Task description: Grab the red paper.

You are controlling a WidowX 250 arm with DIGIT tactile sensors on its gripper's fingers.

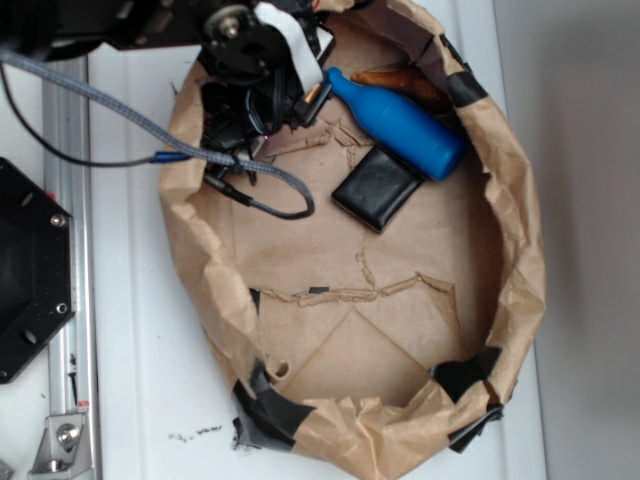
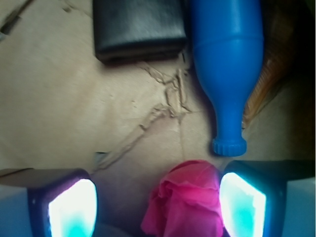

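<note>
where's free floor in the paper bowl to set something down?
Bare brown paper floor runs from below the black wallet down to the taped front rim, creases only. Crowded at the far end: blue bottle, wallet, and the gripper, jaws apart, with the red paper between its fingers, close against the right-hand one.

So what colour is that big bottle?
Bright blue all over. The bottle shows best in the wrist view, lying beside the black wallet.
</note>
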